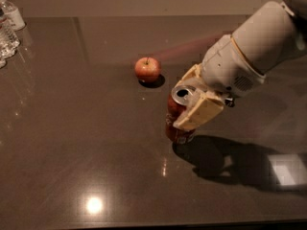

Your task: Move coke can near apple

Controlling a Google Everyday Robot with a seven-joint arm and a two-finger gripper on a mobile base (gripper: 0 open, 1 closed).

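The coke can [175, 121] is dark red with a silver top and is held upright just above the middle of the dark table [72, 143]. My gripper [186, 98] comes in from the right and is shut on the can's upper part, one beige finger [199, 113] in front and the other behind. The apple [147, 69] is small, round and red with a short stem. It sits on the table up and to the left of the can, with a gap between them.
Clear plastic water bottles [7, 28] stand at the far left edge of the table. The arm's white body [254, 51] fills the upper right and casts a shadow [225, 162] on the table right of the can.
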